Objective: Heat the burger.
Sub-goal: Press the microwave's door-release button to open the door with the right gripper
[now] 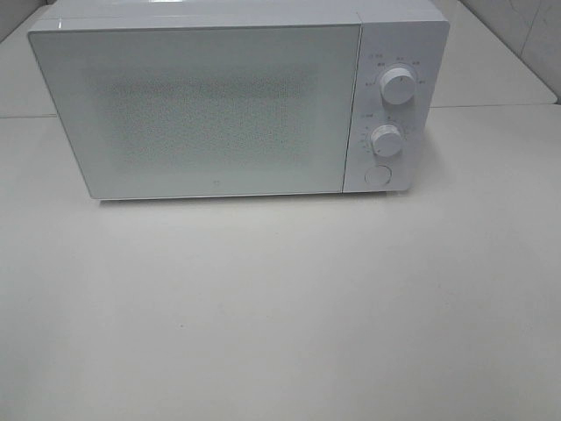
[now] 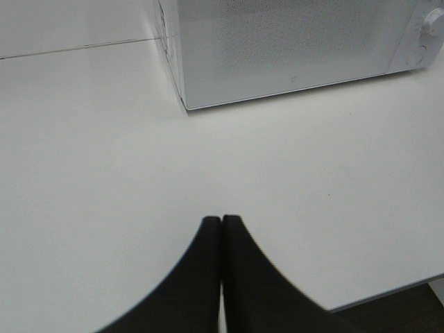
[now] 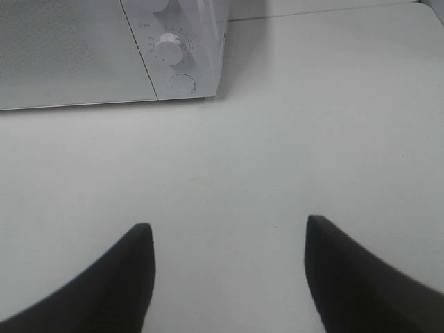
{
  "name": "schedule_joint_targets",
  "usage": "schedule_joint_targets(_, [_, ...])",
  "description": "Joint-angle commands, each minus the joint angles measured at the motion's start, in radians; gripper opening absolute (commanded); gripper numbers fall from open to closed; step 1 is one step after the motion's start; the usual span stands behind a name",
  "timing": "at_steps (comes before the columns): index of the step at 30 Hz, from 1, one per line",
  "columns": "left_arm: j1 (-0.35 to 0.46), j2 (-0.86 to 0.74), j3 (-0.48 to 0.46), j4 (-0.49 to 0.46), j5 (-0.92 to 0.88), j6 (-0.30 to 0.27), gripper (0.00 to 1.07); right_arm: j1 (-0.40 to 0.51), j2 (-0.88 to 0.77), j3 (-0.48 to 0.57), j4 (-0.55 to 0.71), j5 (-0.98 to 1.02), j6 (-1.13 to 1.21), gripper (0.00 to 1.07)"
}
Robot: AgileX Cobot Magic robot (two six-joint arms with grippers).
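"The burger, where is it?"

"I cannot tell. It shows in no view."

"Start at the fingers, then."

"The left fingers are pressed together, tip against tip, with nothing between them. The right fingers stand wide apart and are empty. Both pairs hang over bare white worktop."

"And beyond them?"

"A white microwave oven stands at the back of the worktop, well apart from both pairs of fingers. The left wrist view looks toward its left front corner and the right wrist view toward its control panel."

"Is it open?"

"No. Its door is shut flush, and the dotted, frosted window is too cloudy to show what is inside."

"The controls?"

"They sit in a column to the right of the door: an upper knob, a lower knob and a round button beneath them. The markings around the knobs are too small to read."
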Motion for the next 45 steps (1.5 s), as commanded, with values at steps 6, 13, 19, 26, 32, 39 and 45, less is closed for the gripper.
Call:
schedule_joint_targets(6, [0.004, -0.021, 0.002, 0.004, -0.013, 0.002, 0.0, -0.005, 0.193, -0.019, -0.012, -0.248, -0.049, 0.59])
schedule_joint_targets(13, [0.004, -0.021, 0.002, 0.004, -0.013, 0.002, 0.0, -0.005, 0.362, -0.009, -0.012, -0.416, -0.071, 0.59])
schedule_joint_targets(19, [0.004, -0.021, 0.002, 0.004, -0.013, 0.002, 0.0, -0.005, 0.558, -0.009, -0.012, -0.615, -0.066, 0.59])
schedule_joint_targets(26, [0.004, -0.021, 0.002, 0.004, -0.013, 0.002, 0.0, -0.005, 0.715, -0.009, -0.012, -0.799, -0.066, 0.59])
schedule_joint_targets(32, [0.004, -0.021, 0.002, 0.004, -0.013, 0.002, 0.0, -0.005, 0.905, -0.009, -0.012, -1.001, -0.066, 0.59])
schedule_joint_targets(39, [0.004, -0.021, 0.002, 0.004, -0.013, 0.002, 0.0, -0.005, 1.078, -0.009, -0.012, -1.179, -0.066, 0.56])
schedule_joint_targets(45, [0.004, -0.021, 0.002, 0.004, -0.013, 0.002, 0.0, -0.005, 1.251, -0.009, -0.012, -1.34, -0.066, 0.43])
